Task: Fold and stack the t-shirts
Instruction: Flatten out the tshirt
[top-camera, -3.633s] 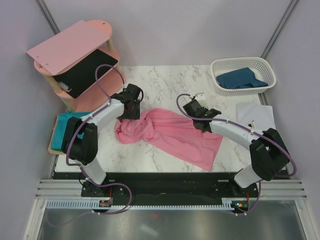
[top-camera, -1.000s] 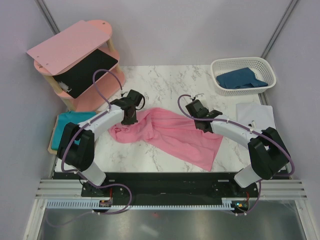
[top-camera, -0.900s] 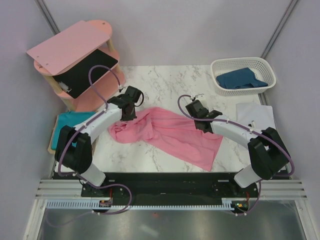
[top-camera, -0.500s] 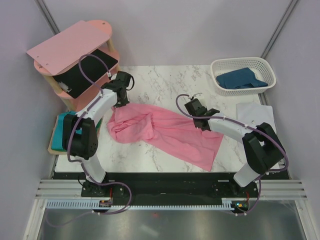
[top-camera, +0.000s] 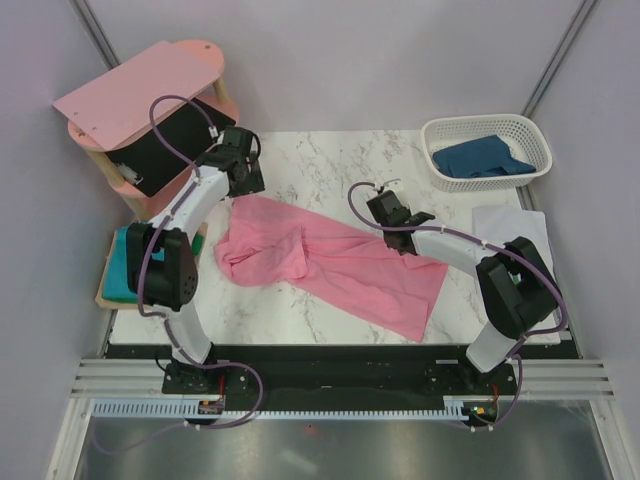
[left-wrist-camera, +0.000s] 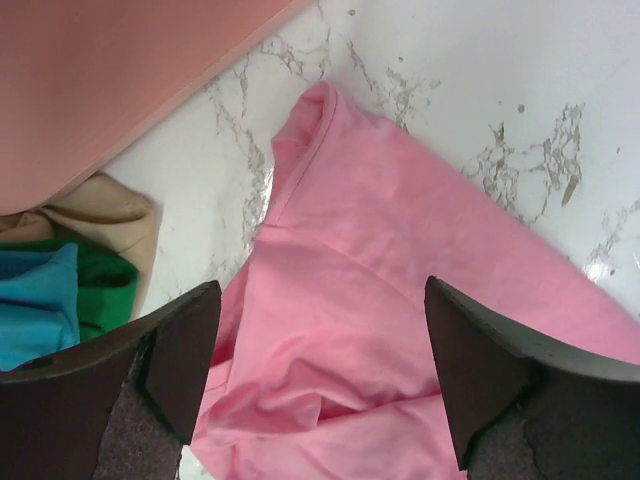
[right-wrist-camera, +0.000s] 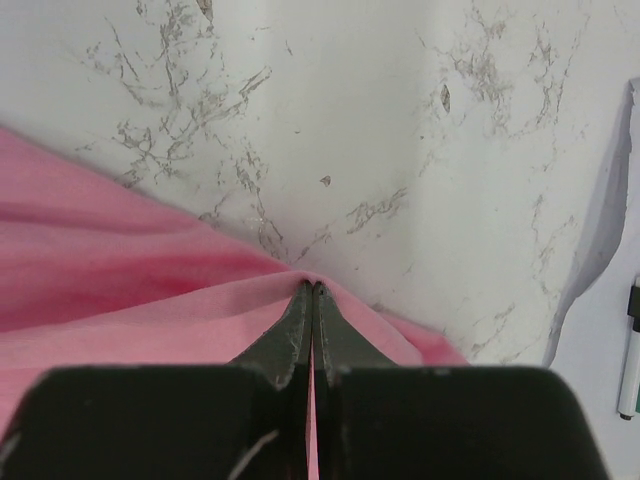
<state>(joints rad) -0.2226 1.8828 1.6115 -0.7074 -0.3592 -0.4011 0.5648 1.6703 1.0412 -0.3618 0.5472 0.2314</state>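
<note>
Far left, off the table's edge, the teal shirt (top-camera: 122, 252) lies stacked on a green cloth, near the foot of the pink shelf unit (top-camera: 140, 95). It is already folded, by the look of it.

Next along is the left gripper (left-wrist-camera: 320, 370). Its fingers are spread wide and hold nothing as it hovers over the far-left corner of the pink shirt (top-camera: 330, 262). A sleeve hem shows right below it in the wrist view.

The pink shirt sprawls diagonally across the marble table (top-camera: 330, 160), rumpled at its left end and flatter toward the near right.

On its far edge the right gripper (right-wrist-camera: 313, 290) has its fingers pressed together on a fold of pink cloth, which puckers up into the pinch.

Far right, the dark blue shirt (top-camera: 480, 158) waits in the white basket (top-camera: 535, 140).

So this looks like the spreading-out step, with the first fold not yet begun. The next move calls for the left gripper to drop and catch that sleeve corner (a thin single layer, so go low). Then both arms should pull apart to flatten the shirt.
</note>
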